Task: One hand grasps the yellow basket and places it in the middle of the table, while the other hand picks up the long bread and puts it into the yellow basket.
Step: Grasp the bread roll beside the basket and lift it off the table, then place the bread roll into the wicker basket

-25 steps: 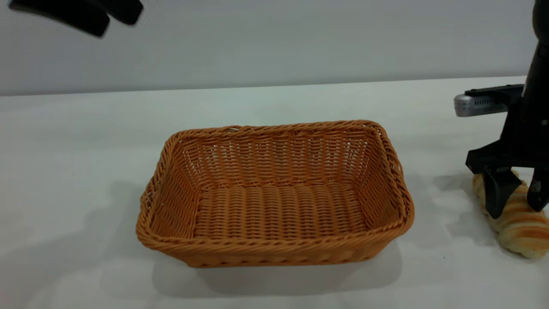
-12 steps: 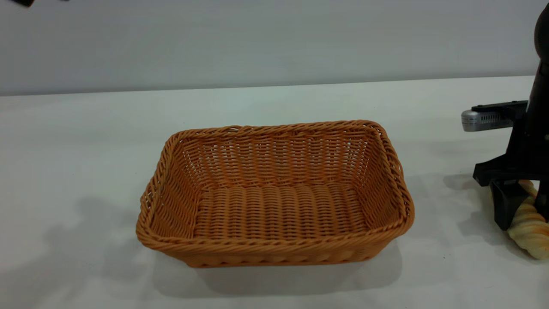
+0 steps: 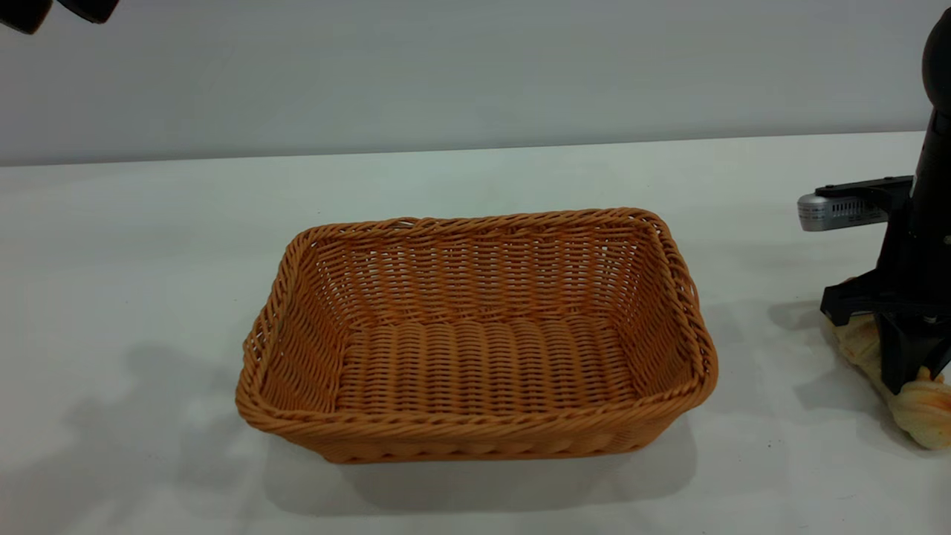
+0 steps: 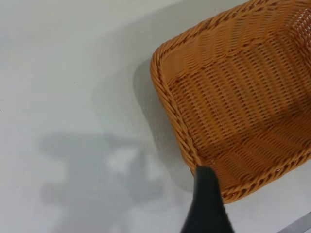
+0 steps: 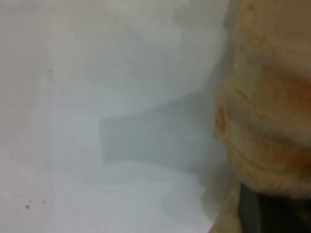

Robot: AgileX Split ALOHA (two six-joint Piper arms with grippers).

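The yellow basket (image 3: 475, 338) stands empty in the middle of the table (image 3: 148, 245), and one of its corners shows in the left wrist view (image 4: 233, 97). My left gripper (image 3: 52, 9) hangs high at the far left, well clear of the basket, with its jaws apart. Only one dark finger (image 4: 206, 204) shows in its own view. At the table's right edge lies the long bread (image 3: 921, 409), seen close up in the right wrist view (image 5: 272, 97). My right gripper (image 3: 908, 368) reaches down from above and is shut on the loaf's middle.
Bare white tabletop lies on every side of the basket, with a wide gap between it and the bread. A plain grey wall (image 3: 475, 67) runs behind the table. The right arm's grey wrist camera (image 3: 839, 212) juts out toward the basket.
The right gripper's fingers, spread across the bread a second ago, have closed on it, and the loaf has shifted slightly. The left gripper has moved up and left, away from the basket.
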